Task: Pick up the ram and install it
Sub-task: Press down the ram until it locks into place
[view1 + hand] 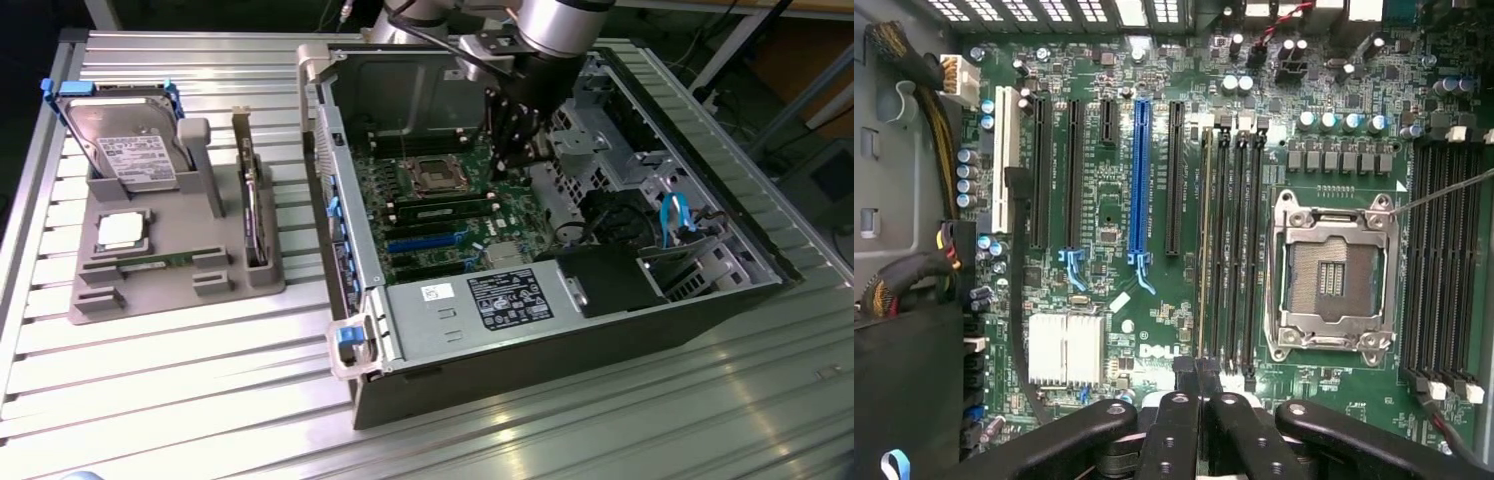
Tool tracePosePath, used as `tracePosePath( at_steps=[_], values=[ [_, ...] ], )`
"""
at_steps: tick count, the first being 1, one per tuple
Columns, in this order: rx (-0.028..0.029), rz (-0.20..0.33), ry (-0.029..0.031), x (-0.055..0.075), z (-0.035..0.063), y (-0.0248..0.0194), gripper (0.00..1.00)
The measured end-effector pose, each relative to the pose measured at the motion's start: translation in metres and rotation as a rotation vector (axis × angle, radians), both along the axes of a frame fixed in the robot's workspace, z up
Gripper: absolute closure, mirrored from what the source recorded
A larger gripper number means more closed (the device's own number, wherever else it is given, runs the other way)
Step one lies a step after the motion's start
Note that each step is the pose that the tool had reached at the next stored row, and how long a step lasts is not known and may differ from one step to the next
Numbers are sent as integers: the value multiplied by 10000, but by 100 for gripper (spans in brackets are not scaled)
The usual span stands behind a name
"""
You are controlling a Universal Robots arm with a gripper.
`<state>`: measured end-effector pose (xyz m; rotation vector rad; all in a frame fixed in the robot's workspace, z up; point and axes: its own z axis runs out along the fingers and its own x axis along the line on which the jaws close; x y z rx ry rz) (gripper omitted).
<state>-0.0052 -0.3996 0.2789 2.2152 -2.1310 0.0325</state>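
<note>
Jaws shut, gripping nothing; gripper (1199, 372) tips sit at one end of the ram (1204, 250), which stands in the slot farthest from the CPU socket (1334, 275) in that bank; looks like seating w/ closed tips; push straight down, centred on the edge, no tilt; the end clips should latch.
</note>
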Motion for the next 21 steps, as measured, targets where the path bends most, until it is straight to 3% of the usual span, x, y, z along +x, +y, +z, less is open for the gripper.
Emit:
tracePosePath(
  at_steps=[14, 21],
  values=[
    [1, -1, 0, 57, -250, 0, 89],
    [0, 4, 0, 58, -255, 0, 89]
  ],
)
